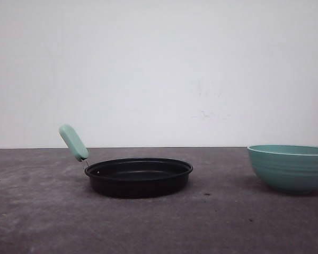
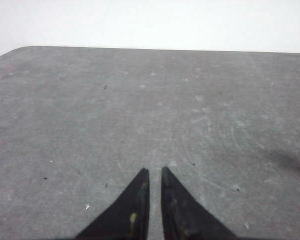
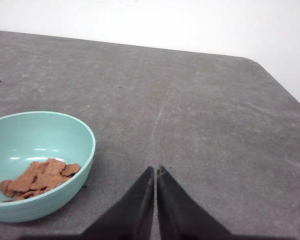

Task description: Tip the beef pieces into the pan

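Backdrop: a plain white wall point(image 1: 159, 69) behind a grey, scuffed table point(image 1: 42, 211).
Table: speckled with small dark crumbs and pale scratches, seen close under both my wrists.
Left hand point(image 2: 155, 172): my two black fingers are pressed nearly together, with just a thin slit between the tips, and grip nothing. It hangs over bare table, the far edge ahead of it.
Right hand point(image 3: 155, 171): fingers drawn together the same way, tips almost touching, nothing between them. It sits over bare table with a rounded table corner ahead of it.
Bowl point(image 3: 85, 145): mint-green and ribbed, just beside my right hand on its inner side, apart from the fingers. In the front view it stands at the right edge of the table point(image 1: 290, 166).
Beef point(image 3: 37, 177): a small heap of flat orange-brown pieces lying in the bottom of the bowl, close to my right hand.
Pan point(image 1: 139, 177): black and shallow, upright on the table, well apart from the bowl and to its left in the front view. I see nothing in it from this low angle.
Handle point(image 1: 73, 142): short, mint-green, angled up and away from the bowl.
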Robot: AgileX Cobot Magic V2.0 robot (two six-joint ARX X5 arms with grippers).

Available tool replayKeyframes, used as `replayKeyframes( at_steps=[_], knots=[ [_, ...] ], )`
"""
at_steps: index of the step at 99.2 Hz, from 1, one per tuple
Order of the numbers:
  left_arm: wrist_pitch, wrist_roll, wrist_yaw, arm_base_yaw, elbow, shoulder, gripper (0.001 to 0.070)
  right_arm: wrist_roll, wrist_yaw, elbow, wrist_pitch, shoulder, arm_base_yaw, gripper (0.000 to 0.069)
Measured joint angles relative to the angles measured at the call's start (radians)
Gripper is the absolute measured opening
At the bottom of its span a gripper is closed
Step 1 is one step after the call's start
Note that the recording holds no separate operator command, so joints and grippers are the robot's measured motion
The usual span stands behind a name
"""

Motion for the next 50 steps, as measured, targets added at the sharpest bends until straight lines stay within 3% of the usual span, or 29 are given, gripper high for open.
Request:
replayKeyframes(
  at_steps=[50],
  knots=[
    [0.0, 0.0, 0.0, 0.0, 0.0, 0.0, 0.0014, 0.0, 0.0, 0.0, 0.003, 0.0, 0.0, 0.0005]
  ],
)
